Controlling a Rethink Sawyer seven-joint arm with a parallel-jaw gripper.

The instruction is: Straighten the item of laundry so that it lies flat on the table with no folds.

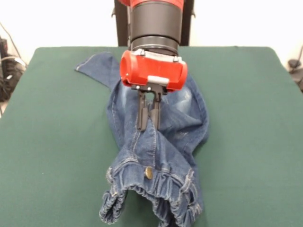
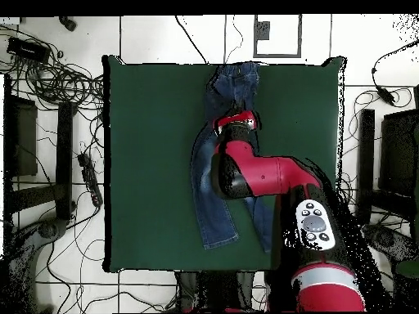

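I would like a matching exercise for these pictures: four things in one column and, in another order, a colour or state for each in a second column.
Things:
1. table
2. jeans
3. gripper
4. metal button

States:
A. blue denim, twisted and folded, not flat
B. dark green, bearing the garment
C. on the gathered waistband, at the front view's lower part
D. black fingers close together, pointing down over the denim

Pairs: 1-B, 2-A, 3-D, 4-C
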